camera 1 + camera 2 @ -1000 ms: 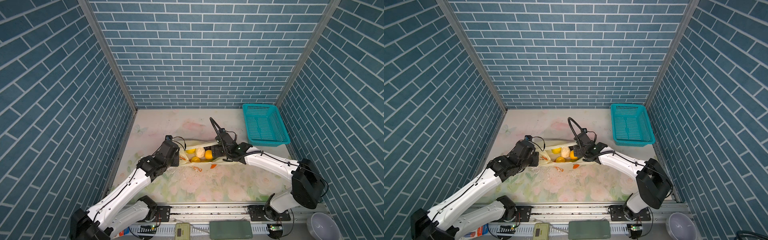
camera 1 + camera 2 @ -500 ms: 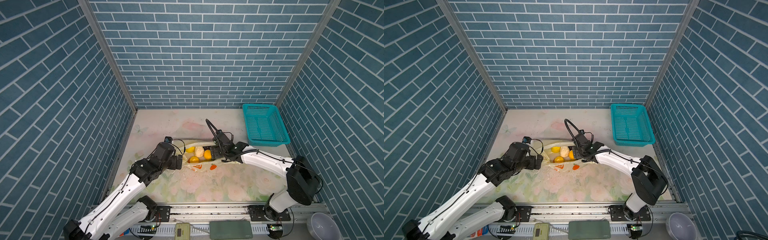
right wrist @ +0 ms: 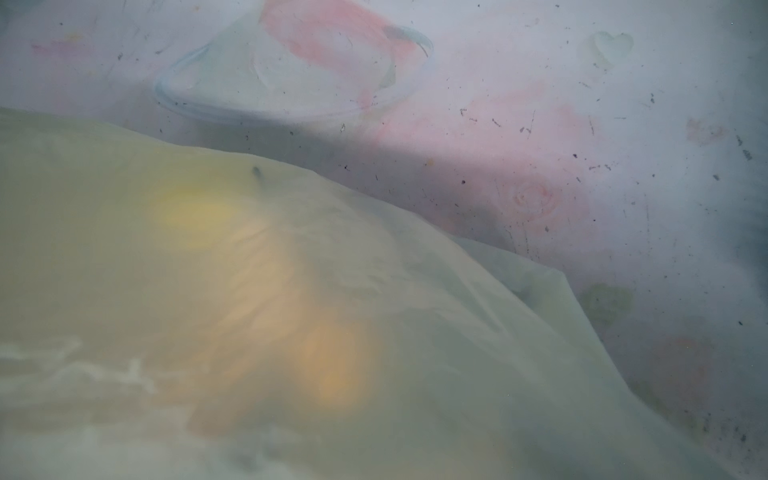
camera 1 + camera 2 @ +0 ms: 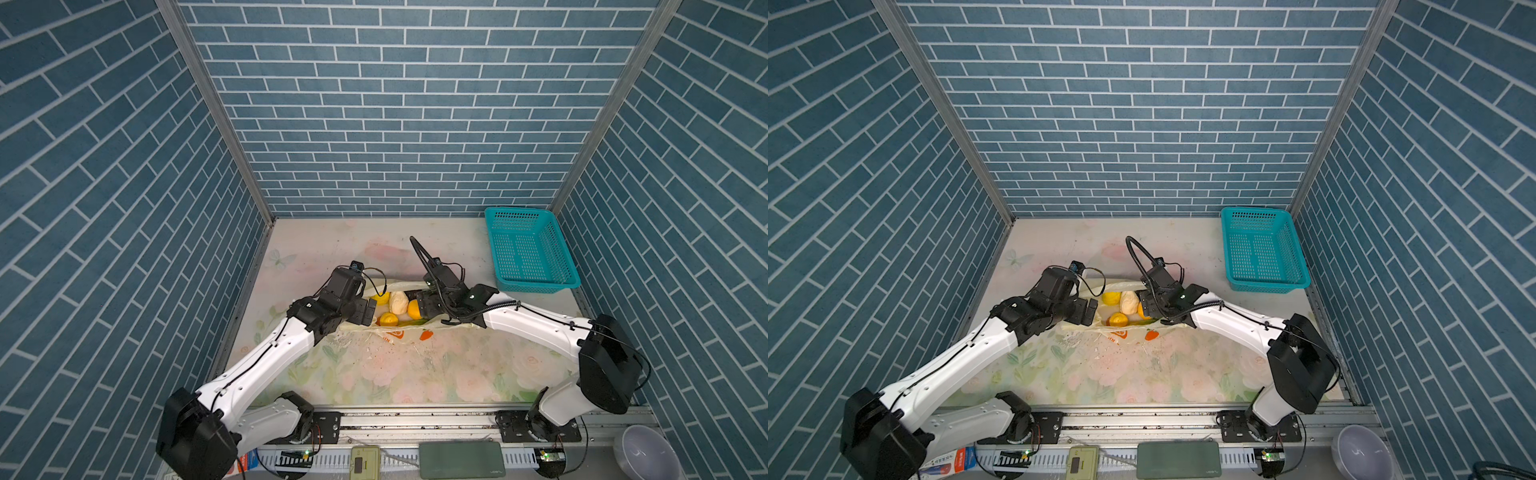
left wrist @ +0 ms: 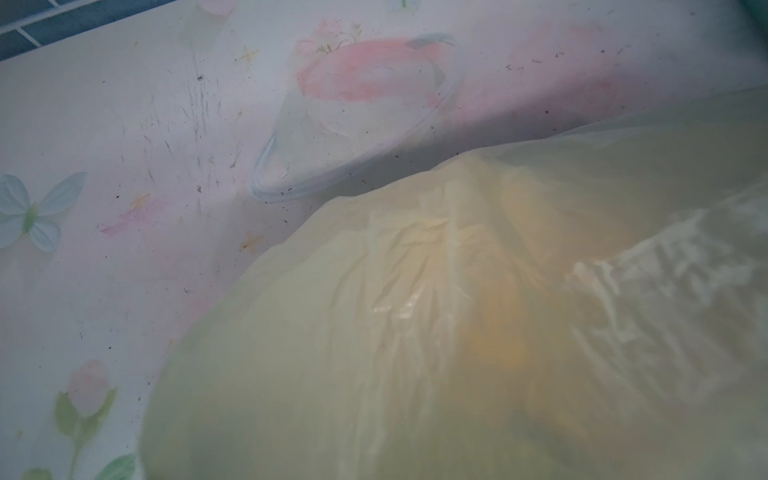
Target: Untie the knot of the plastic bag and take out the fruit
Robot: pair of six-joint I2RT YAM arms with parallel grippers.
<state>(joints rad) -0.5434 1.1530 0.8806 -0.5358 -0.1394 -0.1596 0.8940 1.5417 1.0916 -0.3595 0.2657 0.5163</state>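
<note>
Plastic bag [image 4: 409,330] lying flat mid-table [image 4: 415,374], mouth spread wide open. Fruit [image 4: 398,302] sitting inside: cream-white piece [image 4: 1128,302] in the middle, lemon [image 4: 381,297] at its 10 o'clock, second lemon [image 4: 388,319] at 7, orange-yellow one [image 4: 413,309] at 3. Left gripper [image 4: 368,311] at the bag's 9 o'clock edge, honestly can't tell wide or narrow. Right gripper [image 4: 424,307] at the 3 o'clock edge, jaws wide. Teal basket [image 4: 519,214] well apart, out toward 2 o'clock. Both wrist views blurry yellow film over part of the table top.
</note>
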